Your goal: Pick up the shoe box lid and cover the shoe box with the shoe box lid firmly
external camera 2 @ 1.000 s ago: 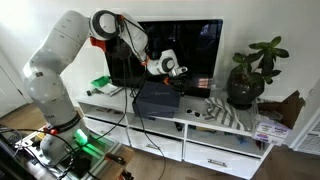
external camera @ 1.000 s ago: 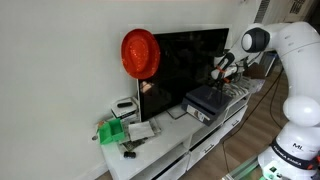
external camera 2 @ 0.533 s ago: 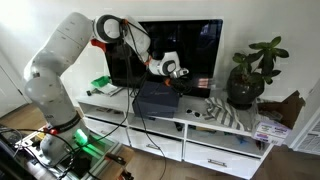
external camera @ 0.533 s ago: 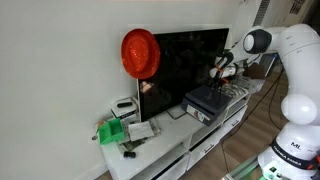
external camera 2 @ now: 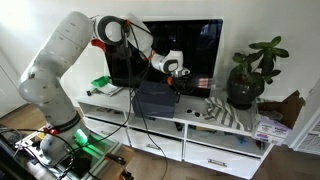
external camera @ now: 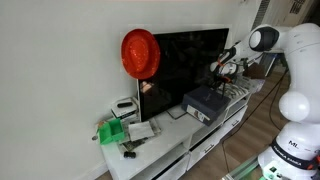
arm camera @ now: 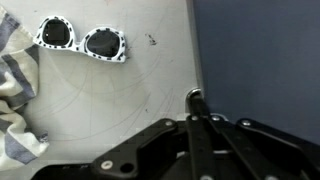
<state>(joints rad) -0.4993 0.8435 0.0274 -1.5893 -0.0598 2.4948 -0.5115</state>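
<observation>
Over the edge of the shoe box (external camera 2: 152, 100), the gripper (arm camera: 195, 100) hung with its jaws pressed tight together, holding nothing. The shoe box lid (arm camera: 260, 60) lay dark face up on top of the shoe box. Just beside the shoe box, white-rimmed sunglasses (arm camera: 80, 38) and a striped cloth (arm camera: 15, 90) rested on the white tabletop (arm camera: 150, 90).

White sideboard (arm camera: 150, 90) with shoe box (external camera 2: 155, 100), sunglasses (arm camera: 80, 38)

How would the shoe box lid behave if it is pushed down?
The shoe box lid looks like wide, flat cardboard: probably light, and it may flex in the middle. Its smooth face might let the shut gripper slip.
</observation>
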